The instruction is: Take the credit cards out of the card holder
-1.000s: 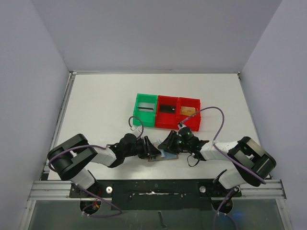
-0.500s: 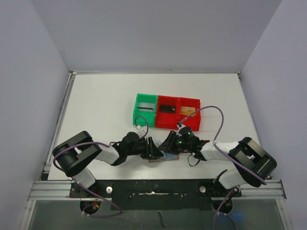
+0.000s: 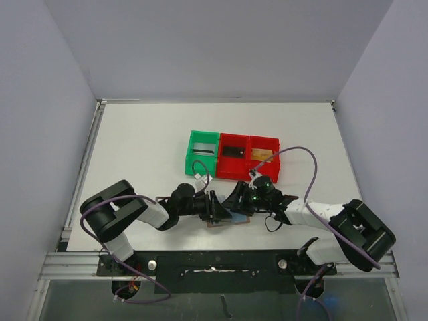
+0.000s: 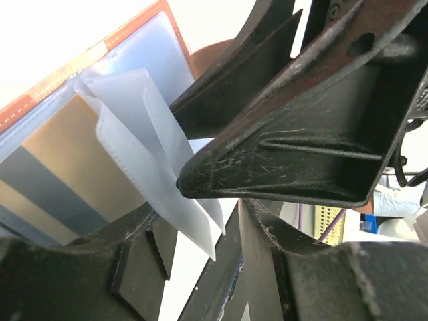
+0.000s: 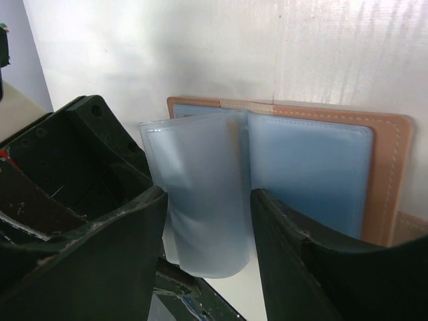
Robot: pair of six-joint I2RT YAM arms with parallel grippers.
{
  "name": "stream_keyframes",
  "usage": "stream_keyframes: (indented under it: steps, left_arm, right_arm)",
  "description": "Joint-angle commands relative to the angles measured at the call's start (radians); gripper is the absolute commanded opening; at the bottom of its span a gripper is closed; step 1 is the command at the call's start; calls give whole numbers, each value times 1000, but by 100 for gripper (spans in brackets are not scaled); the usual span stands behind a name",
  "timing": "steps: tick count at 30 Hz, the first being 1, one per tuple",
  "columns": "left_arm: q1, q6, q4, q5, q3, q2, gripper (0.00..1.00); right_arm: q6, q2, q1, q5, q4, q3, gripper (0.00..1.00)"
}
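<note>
The card holder (image 5: 384,167) lies opened flat on the table (image 3: 134,154), just below and ahead of the right gripper (image 5: 207,195). The left gripper (image 3: 215,209) faces it from the opposite side, so the holder is between the two. One clear inner sleeve (image 5: 200,221) stands up from the spine, inside the gap of the right gripper. Its fingers are spread, and I judge that they do not squeeze the sleeve but only keep it raised, so the pocket under it is exposed. A credit card (image 4: 60,160) with gold and grey bands sits in a pocket just ahead of the left gripper. A sleeve corner hangs between the left fingers, but whether they pinch it I cannot tell. Probably this arm keeps the pages apart so that the card can be reached. Beyond both grippers, side by side, stand the green bin (image 3: 190,157) and the red bins (image 3: 249,162)
</note>
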Motion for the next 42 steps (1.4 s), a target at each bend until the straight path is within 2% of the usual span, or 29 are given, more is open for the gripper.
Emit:
stream_keyframes:
  steps: [1, 6, 11, 16, 20, 23, 28, 34, 37, 42]
  left_arm:
    - [-1, 14, 57, 9, 49, 8, 38]
    - [-2, 30, 12, -1, 85, 12, 39]
    - [-7, 53, -62, 5, 149, 54, 39]
    - [-14, 41, -78, 22, 193, 125, 39]
    - [-23, 43, -106, 59, 214, 145, 39]
    - [-27, 52, -123, 30, 185, 63, 39]
    - [-27, 119, -295, -53, 174, -129, 42]
    - [-16, 138, -512, -253, 75, -402, 45]
    - [0, 103, -637, -370, 14, -531, 45]
    - [23, 34, -768, -481, -73, -750, 45]
  right_arm:
    - [-27, -105, -7, 94, -140, 42, 55]
    - [-21, -257, -18, 286, -368, 75, 64]
    - [8, -438, -54, 412, -536, 68, 68]
    - [8, -571, -91, 413, -579, 42, 69]
    - [-4, -587, -98, 368, -561, 34, 67]
    - [-14, -547, -100, 319, -515, 38, 64]
    - [-36, -470, -98, 258, -431, 54, 57]
    - [-67, -380, -82, 211, -370, 88, 51]
    - [-80, -321, -26, 226, -357, 115, 49]
    - [-99, -159, 91, 275, -364, 220, 47]
